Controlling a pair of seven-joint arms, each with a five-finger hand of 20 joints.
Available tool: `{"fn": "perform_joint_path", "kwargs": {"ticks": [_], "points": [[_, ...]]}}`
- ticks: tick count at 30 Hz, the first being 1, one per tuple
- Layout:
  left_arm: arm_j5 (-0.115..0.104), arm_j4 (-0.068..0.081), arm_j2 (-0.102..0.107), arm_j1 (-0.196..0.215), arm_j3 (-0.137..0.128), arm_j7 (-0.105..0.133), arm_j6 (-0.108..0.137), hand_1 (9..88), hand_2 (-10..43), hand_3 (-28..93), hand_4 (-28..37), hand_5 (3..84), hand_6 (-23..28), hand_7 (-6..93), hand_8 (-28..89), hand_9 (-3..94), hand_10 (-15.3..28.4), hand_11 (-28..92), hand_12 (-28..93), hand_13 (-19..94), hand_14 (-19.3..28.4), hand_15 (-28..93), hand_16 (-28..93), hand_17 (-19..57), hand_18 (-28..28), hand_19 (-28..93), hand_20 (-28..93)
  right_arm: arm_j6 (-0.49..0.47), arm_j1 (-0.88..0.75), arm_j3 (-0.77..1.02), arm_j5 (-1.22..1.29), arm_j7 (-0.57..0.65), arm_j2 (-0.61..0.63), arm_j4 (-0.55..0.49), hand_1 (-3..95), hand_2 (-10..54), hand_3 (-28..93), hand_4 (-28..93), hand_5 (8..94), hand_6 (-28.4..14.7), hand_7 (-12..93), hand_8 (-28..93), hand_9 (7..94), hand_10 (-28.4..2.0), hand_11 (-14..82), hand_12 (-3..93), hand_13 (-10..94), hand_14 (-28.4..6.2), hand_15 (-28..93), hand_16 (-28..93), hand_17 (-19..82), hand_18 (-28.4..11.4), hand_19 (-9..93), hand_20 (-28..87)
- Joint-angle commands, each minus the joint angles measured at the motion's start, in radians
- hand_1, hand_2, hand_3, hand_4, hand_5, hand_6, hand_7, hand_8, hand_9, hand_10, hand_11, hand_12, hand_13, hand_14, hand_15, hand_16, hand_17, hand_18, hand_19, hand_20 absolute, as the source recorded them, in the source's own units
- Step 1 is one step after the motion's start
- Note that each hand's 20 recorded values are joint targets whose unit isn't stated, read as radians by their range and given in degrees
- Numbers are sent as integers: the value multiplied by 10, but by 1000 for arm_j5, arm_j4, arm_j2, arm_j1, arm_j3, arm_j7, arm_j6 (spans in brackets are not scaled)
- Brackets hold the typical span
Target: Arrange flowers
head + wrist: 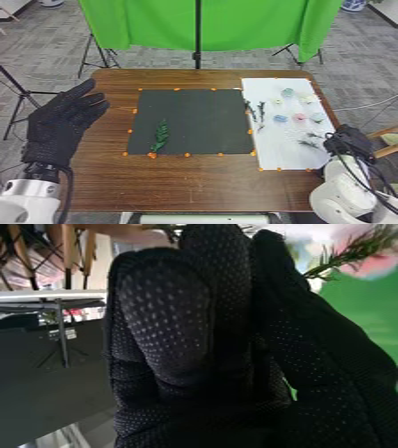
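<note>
Surface: brown wood (187,182), visible grain
Room: grey carpet (160,56); smooth green cloth (147,25) beyond the mat
Mat: black (200,120), flat, squarish, orange tabs around
Sprig: green (161,136), leafy, on the mat's near-left part
Flowers: pale blue, pink (299,117), cream; rounded, right of the mat on white sheet (275,160)
Left hand: open (64,120), empty, left of the mat
Right hand: right of the mat (349,142); cannot tell how open or whether holding

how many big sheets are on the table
2: a black sheet in the middle of the table, and a white sheet to its right, both in the head view.
</note>
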Motion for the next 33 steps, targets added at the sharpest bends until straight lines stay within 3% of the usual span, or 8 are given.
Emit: {"fn": "perform_joint_path", "kwargs": {"ticks": [1,6,11,16,20,26,32,33], "points": [[5,-12,-13,18,-24,-23,4,219,77,781,-228,413,124,129,-84,346,227,326,112,240,284,554,-110,-97,278,610,43,0,149,-73,-28,-38,-2,-103,561,-95,666,-283,898,-7,155,52,937,-101,287,187,925,-40,530,196,492,-174,932,-110],[9,-12,-13,8,-32,-43,1,218,77,781,-228,413,124,129,-84,347,227,326,112,240,284,552,-111,-97,278,610,43,-11,417,-278,25,-90,-77,-109,556,-95,676,-283,900,-4,159,59,937,-99,301,182,931,-42,530,201,491,-180,932,-86],[12,-15,-7,-14,-39,-74,8,219,77,781,-228,413,124,129,-84,346,227,325,112,240,284,553,-110,-97,278,610,43,-37,688,-506,95,-136,-233,-25,554,-95,678,-283,901,-4,161,62,937,-100,311,173,933,-42,528,205,489,-183,932,-64],[18,-5,22,-92,-10,-102,1,219,77,780,-229,413,124,128,-84,347,227,325,111,240,284,553,-110,-97,279,611,43,-73,806,-604,150,-173,-393,71,553,-95,680,-283,902,-5,163,64,937,-99,316,170,935,-42,530,208,490,-185,932,-47],[24,9,34,-149,9,-120,-20,220,78,779,-229,413,124,128,-84,346,227,326,111,240,284,552,-110,-97,280,611,43,-93,857,-662,190,-190,-485,149,551,-95,683,-283,903,-5,163,64,937,-99,321,170,936,-42,531,208,490,-186,932,-39],[17,28,50,-192,29,-110,-49,220,78,778,-228,412,124,128,-84,345,227,325,111,240,284,552,-110,-97,280,612,42,-98,923,-755,258,-172,-576,247,549,-95,686,-283,901,-4,164,67,937,-98,324,168,937,-42,533,208,490,-186,932,-33],[13,58,61,-258,72,-104,-83,220,78,778,-228,412,123,129,-84,346,228,325,111,240,284,552,-110,-97,280,612,41,-126,935,-783,306,-156,-619,298,537,-95,695,-283,898,-5,166,69,937,-97,327,169,934,-44,534,208,484,-189,932,-30],[11,57,64,-254,75,-96,-84,219,78,779,-228,412,123,129,-84,346,228,325,111,240,284,552,-110,-97,280,612,41,-123,944,-800,315,-152,-624,308,536,-95,697,-283,897,-6,167,69,937,-97,327,169,933,-44,534,208,483,-189,932,-29]]}}
